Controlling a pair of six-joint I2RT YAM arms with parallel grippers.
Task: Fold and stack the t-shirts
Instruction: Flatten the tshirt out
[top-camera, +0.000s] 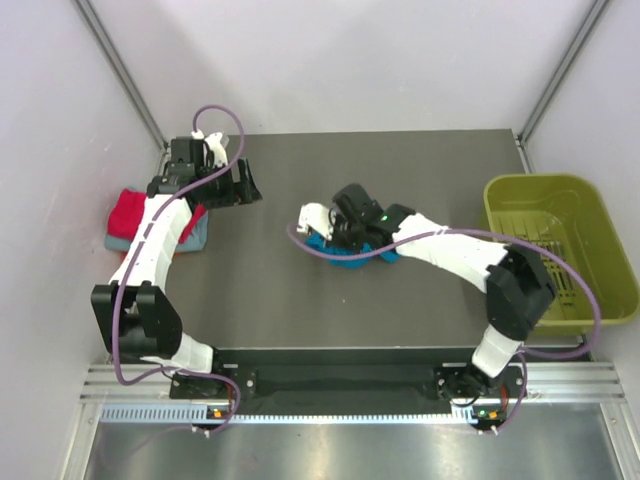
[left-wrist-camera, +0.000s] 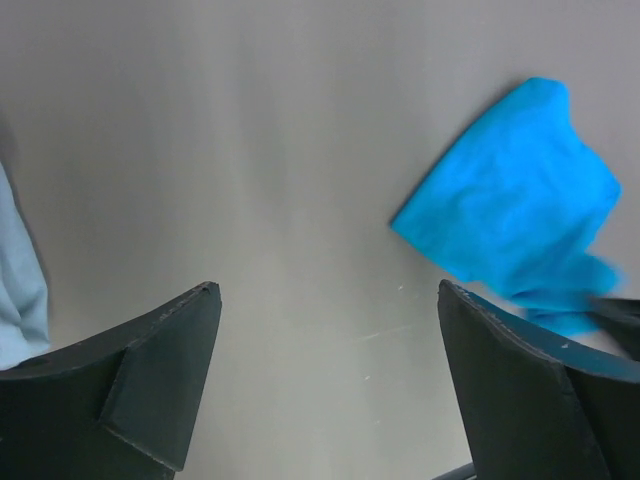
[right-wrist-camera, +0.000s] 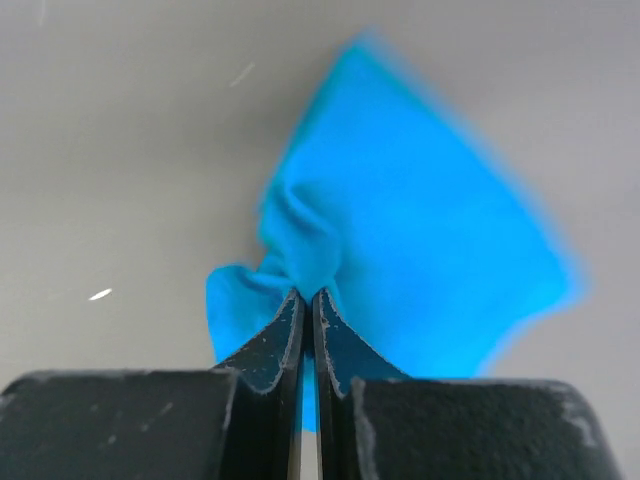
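The right end effector (right-wrist-camera: 308, 297) is clenching a bunched fold of the crumpled teal-blue t-shirt (right-wrist-camera: 420, 230); the left end effector (left-wrist-camera: 328, 290) is hanging released.

Soft, matt cloth of the teal-blue t-shirt (right-wrist-camera: 400, 230) is seen bunched into wrinkles at the tips of the right gripper (right-wrist-camera: 308, 300), whose dark fingers (right-wrist-camera: 265, 350), matt and scuffed pale along their edges, are pressed together on it. A smooth grey table (left-wrist-camera: 250, 150), matt and faintly scratched, is shown between the matt black fingers of the left gripper (left-wrist-camera: 328, 290). The olive-green bin (top-camera: 538, 181) is seen in slightly glossy, ribbed plastic.
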